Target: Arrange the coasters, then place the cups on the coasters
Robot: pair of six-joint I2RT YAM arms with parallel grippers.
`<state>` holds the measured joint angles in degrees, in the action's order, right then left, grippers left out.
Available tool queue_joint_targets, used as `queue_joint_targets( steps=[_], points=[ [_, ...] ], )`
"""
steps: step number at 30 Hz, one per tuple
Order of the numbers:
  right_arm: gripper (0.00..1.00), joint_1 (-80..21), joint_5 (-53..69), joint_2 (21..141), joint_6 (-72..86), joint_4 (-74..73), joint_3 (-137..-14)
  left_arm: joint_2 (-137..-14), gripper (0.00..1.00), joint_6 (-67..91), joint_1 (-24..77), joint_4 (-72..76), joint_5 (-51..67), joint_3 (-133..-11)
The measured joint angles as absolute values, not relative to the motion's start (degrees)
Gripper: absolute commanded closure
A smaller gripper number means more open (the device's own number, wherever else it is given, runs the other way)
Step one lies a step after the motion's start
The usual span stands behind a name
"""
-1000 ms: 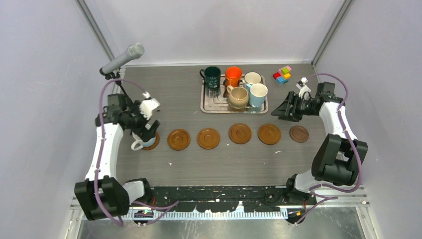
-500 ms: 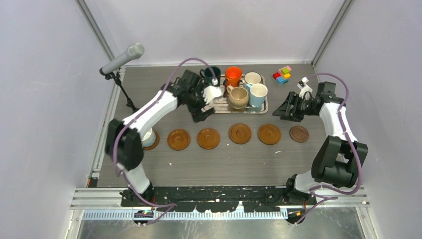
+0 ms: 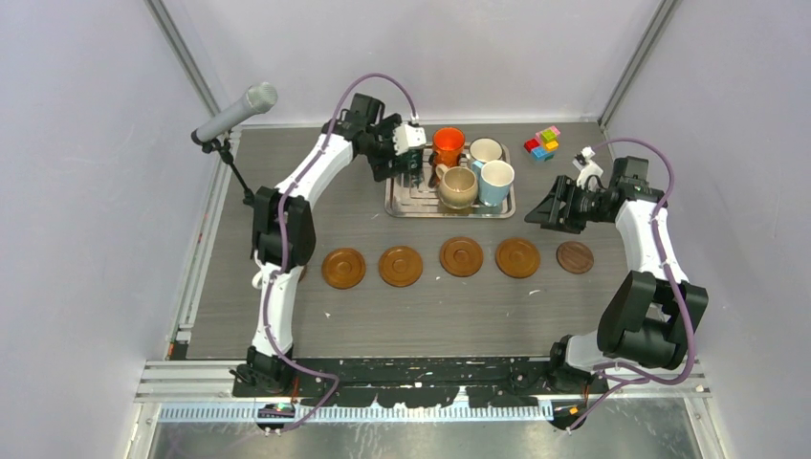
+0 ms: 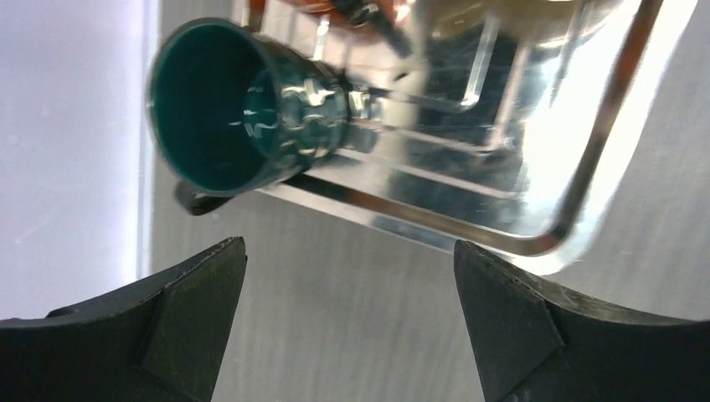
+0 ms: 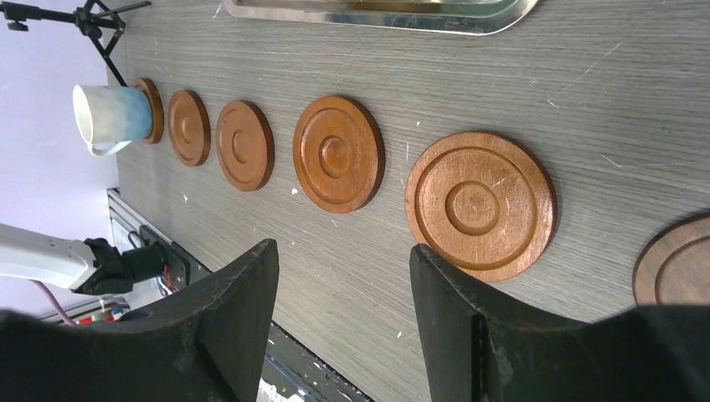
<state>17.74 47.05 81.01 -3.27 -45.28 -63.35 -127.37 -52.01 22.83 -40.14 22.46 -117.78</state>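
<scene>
Five bare coasters [image 3: 401, 266] lie in a row, the rightmost one [image 3: 575, 256] smaller and darker. A sixth coaster [image 5: 149, 109] at the left end carries a whitish cup [image 5: 113, 117], mostly hidden behind my left arm in the top view. On the silver tray [image 3: 449, 208] stand the orange cup [image 3: 448, 145], a whitish cup [image 3: 486, 150], the beige cup [image 3: 457, 185] and the light blue cup [image 3: 496, 182]. The dark green cup [image 4: 234, 109] sits at the tray's left end. My left gripper [image 4: 348, 245] is open just short of it, holding nothing. My right gripper [image 5: 343, 251] hangs open and empty above the table near a coaster [image 5: 481, 205].
A microphone on a stand [image 3: 234, 115] rises at the table's back left. Small coloured blocks [image 3: 543, 142] lie at the back right. Walls close in the table on three sides.
My left arm has swung from the leftmost coaster, where the whitish cup stays, across to the tray's left end by the dark green cup. The right arm has barely moved.
</scene>
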Motion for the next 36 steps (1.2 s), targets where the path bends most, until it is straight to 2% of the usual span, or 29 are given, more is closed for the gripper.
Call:
queue_joint_targets(
  steps=[8,19,36],
  points=[
    [0.37,17.74,47.07,81.01,-4.23,-45.91,-63.35,-135.81,0.03,-62.11,19.49,-39.46,23.66,-127.22],
    [0.36,17.74,47.07,81.03,-4.71,-46.54,-63.37,-148.75,0.01,-67.7,19.59,-35.77,21.37,-139.98],
    [0.37,17.74,47.07,82.3,-5.52,-47.22,-63.42,-150.8,0.0,-70.98,18.96,-31.57,22.46,-140.18]
  ],
)
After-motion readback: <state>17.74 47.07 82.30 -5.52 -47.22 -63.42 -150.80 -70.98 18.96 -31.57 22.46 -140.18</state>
